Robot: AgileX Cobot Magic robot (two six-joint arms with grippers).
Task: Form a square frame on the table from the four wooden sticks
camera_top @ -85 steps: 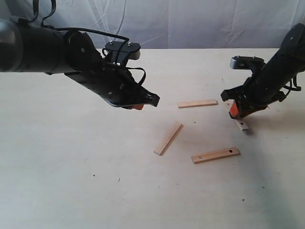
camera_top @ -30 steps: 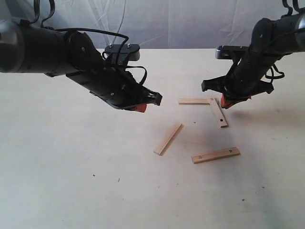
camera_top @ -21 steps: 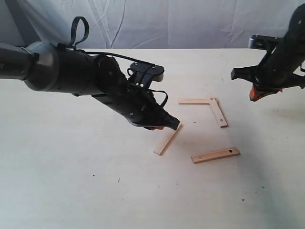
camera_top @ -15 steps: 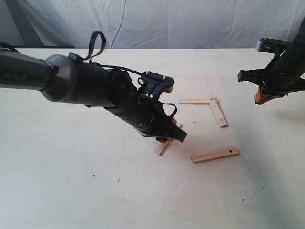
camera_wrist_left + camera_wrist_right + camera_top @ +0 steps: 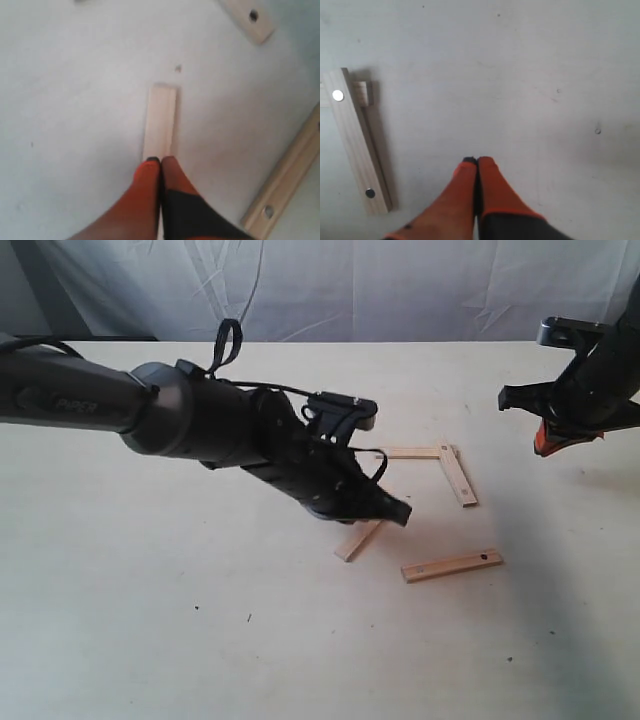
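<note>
Four wooden sticks lie on the table (image 5: 150, 620). A plain stick (image 5: 408, 452) and a dotted stick (image 5: 461, 476) meet in a corner. Another dotted stick (image 5: 452, 565) lies nearer the front. The last plain stick (image 5: 357, 541) lies slanted, partly under my left gripper (image 5: 398, 514). In the left wrist view that gripper (image 5: 160, 161) is shut, its tips resting on the plain stick (image 5: 161, 117), with nothing between the fingers. My right gripper (image 5: 545, 447) hangs shut and empty above the table at the right, away from the dotted stick (image 5: 355, 145).
A white cloth backdrop (image 5: 400, 290) closes off the far edge of the table. In the left wrist view the two dotted sticks (image 5: 248, 19) (image 5: 285, 185) lie off to one side of the fingers. Bare table surrounds the right gripper (image 5: 476, 161).
The left arm has reached right and down onto the slanted plain stick, which has shifted slightly to the right. The right gripper left the dotted stick at the corner and drew back right.
</note>
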